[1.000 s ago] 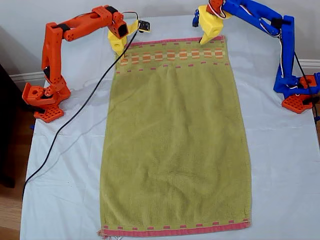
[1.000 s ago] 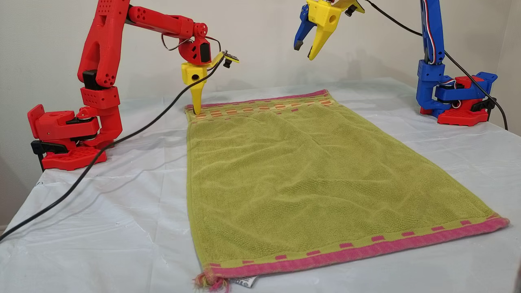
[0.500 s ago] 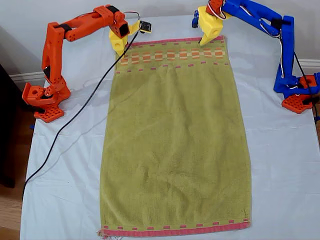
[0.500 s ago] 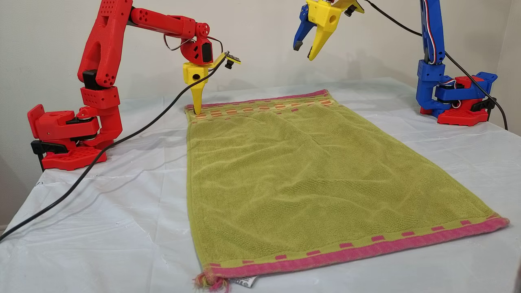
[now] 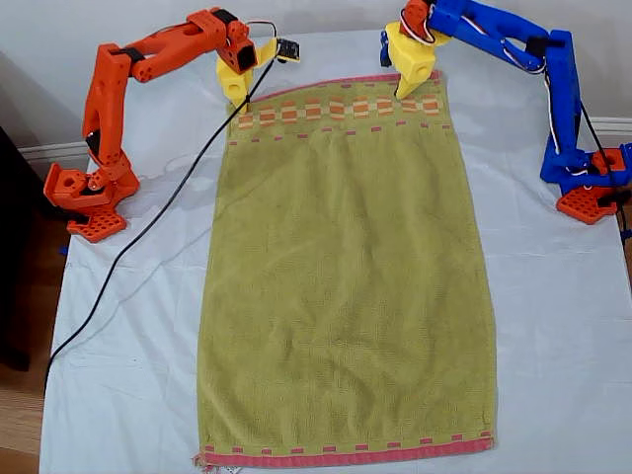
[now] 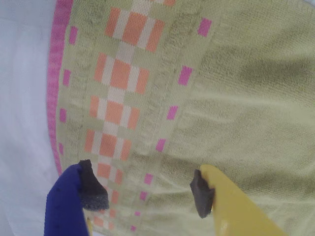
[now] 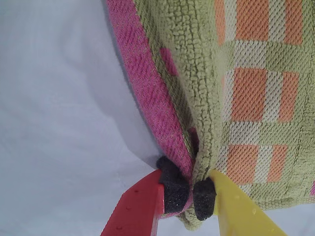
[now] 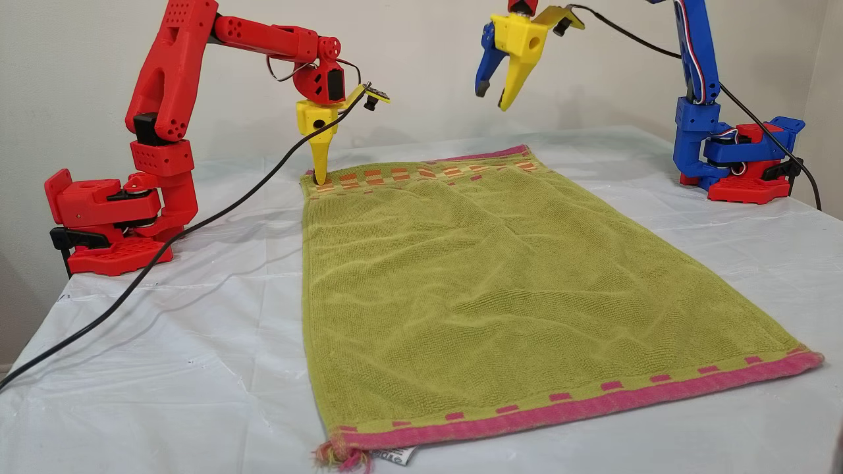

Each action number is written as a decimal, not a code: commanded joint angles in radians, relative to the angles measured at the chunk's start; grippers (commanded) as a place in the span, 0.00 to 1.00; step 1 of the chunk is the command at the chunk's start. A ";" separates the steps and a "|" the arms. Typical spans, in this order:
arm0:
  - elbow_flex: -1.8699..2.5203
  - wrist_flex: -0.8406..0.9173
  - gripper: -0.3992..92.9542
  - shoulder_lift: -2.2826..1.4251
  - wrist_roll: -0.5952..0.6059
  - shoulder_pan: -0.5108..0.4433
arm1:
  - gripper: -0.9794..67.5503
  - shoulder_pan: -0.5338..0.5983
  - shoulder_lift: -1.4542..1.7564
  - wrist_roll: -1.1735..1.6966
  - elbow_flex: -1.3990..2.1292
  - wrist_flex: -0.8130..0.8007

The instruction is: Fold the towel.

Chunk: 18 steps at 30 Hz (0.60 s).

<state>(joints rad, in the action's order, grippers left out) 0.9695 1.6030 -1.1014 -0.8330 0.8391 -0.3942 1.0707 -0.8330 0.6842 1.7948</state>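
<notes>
Olive-green terry towel [image 5: 346, 276] lay flat on white sheet [image 5: 563, 326] | my second gripper [image 7: 189, 194], clamped on the far pink corner, had lifted it slightly since half a second earlier | my first gripper [image 6: 147, 196] hovered, jaws apart, above other far corner | fold starting.

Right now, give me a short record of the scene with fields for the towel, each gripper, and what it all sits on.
towel: lies flat and spread out, unfolded; one far corner pinched and slightly lifted
my first gripper: open, raised above the towel's checked stripe, holding nothing
my second gripper: shut on the towel's pink-banded corner, at the exterior view's upper left
surface: white sheet under the towel
cable: black, trailing across the sheet
</notes>
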 commanded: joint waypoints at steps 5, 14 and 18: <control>-0.094 0.032 0.01 -0.023 -0.011 0.017 | 0.63 -0.150 -0.040 0.063 -0.184 0.003; -0.149 0.087 0.01 -0.009 0.000 0.034 | 0.77 -0.267 -0.069 0.046 -0.124 0.003; -0.156 0.121 0.01 0.008 -0.003 0.035 | 0.73 -0.264 -0.130 -0.061 -0.123 0.003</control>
<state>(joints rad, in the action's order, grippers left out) 0.8943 1.6981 -1.0630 -0.8330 0.8437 -0.6504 0.9265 -0.8483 0.5844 1.7948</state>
